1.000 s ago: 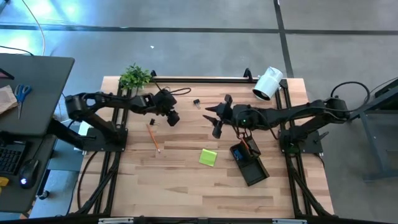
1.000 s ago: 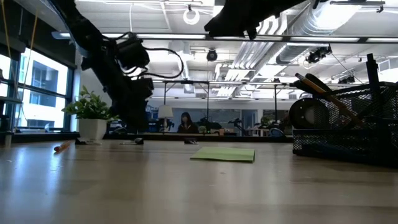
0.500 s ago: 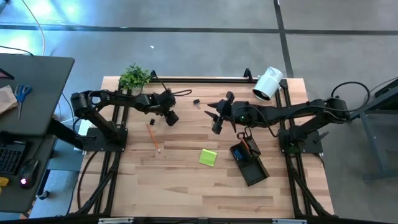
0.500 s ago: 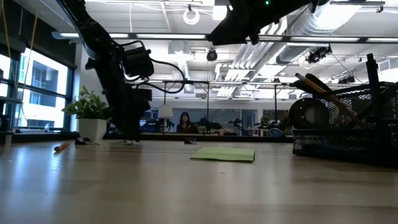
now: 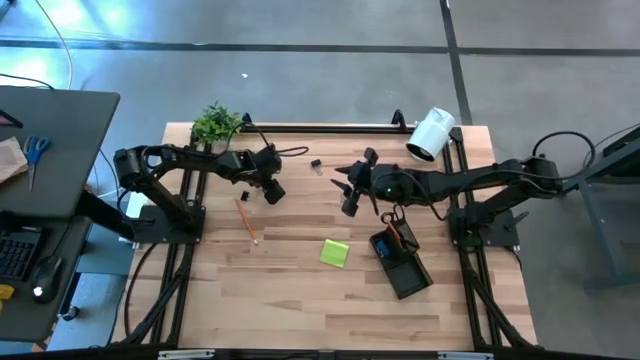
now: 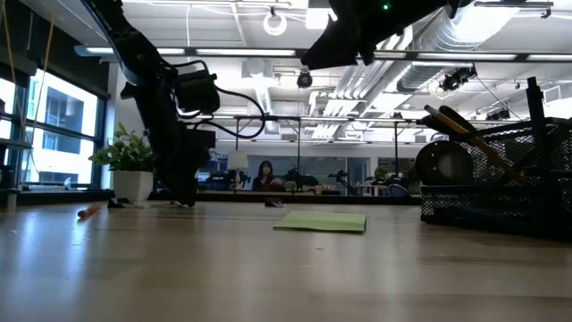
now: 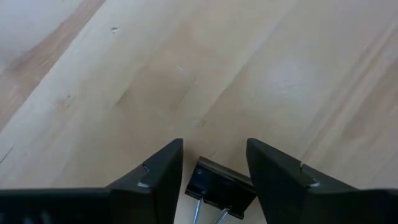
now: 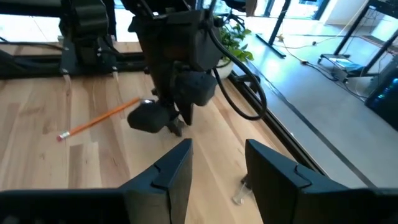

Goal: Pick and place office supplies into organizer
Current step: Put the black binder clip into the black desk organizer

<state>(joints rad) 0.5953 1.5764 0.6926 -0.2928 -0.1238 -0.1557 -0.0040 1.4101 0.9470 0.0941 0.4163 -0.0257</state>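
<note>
The left gripper (image 7: 214, 163) is lowered to the wooden table (image 5: 290, 290), fingers spread on either side of a black binder clip (image 7: 219, 184), placed to pinch it. The right gripper (image 8: 217, 163) hovers mid-table, fingers apart and empty, apparently waiting. The black mesh organizer (image 5: 400, 262) sits near the front right.

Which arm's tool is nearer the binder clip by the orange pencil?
Left. The left tool is down around the binder clip, fingers open either side. The right tool hangs farther off, over mid-table.
</note>
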